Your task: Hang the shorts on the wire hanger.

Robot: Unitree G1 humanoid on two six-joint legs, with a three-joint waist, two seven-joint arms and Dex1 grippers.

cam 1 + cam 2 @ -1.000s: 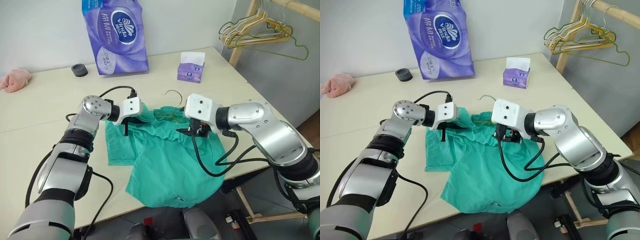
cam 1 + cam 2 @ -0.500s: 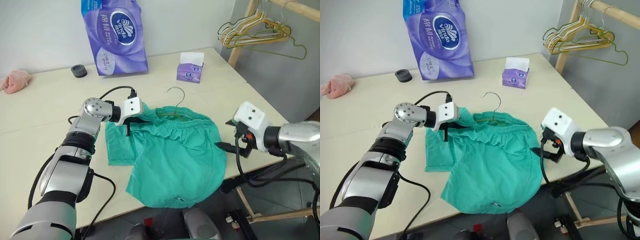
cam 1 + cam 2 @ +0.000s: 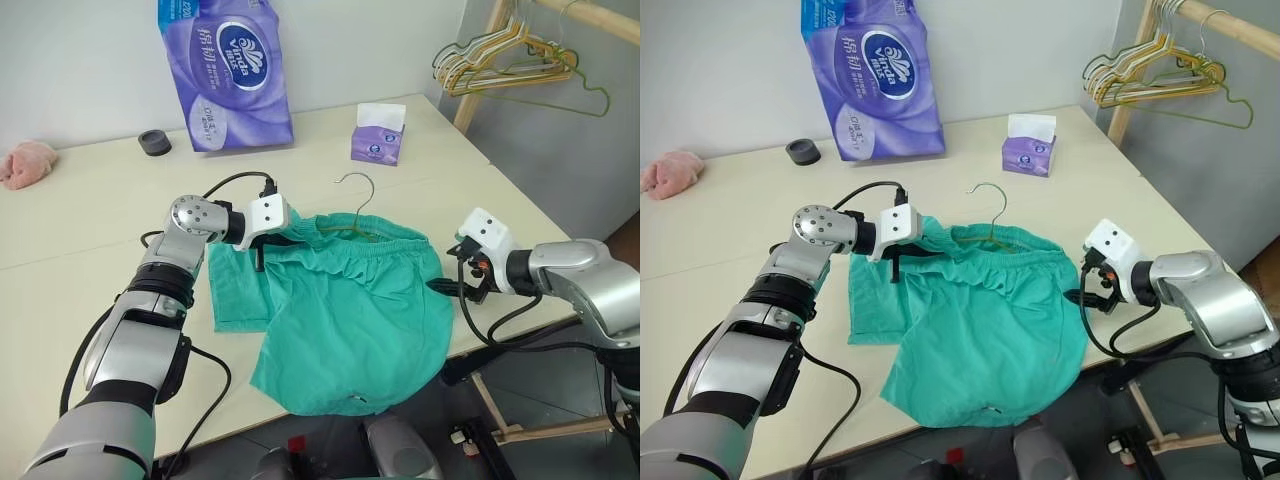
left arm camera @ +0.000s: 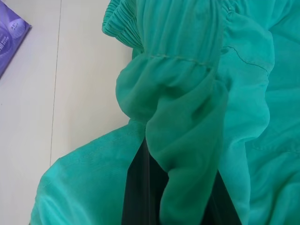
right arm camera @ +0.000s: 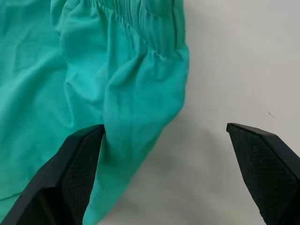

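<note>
The teal-green shorts (image 3: 345,310) lie spread on the table (image 3: 90,250), their lower part hanging over the front edge. The wire hanger (image 3: 364,190) shows its hook above the gathered waistband; the top of its body shows in the waistband opening, the rest is hidden inside the fabric. My left gripper (image 3: 260,255) is shut on the shorts' left waistband end, and the left wrist view shows fabric bunched between its fingers (image 4: 136,187). My right gripper (image 5: 164,154) stands open just off the shorts' right waistband corner (image 5: 140,93), low over the table, with one finger (image 5: 70,173) against the cloth's edge.
A purple tissue pack (image 3: 225,70), a small tissue box (image 3: 378,135) and a black round object (image 3: 155,142) stand at the back. A pink cloth lump (image 3: 25,162) lies far left. A wooden rail with several hangers (image 3: 510,65) is beyond the table's right corner.
My right gripper pulled away from the middle of the waistband, swung right and down past the shorts' right edge, and opened wider. The hanger's hook is uncovered. The left gripper stayed put.
</note>
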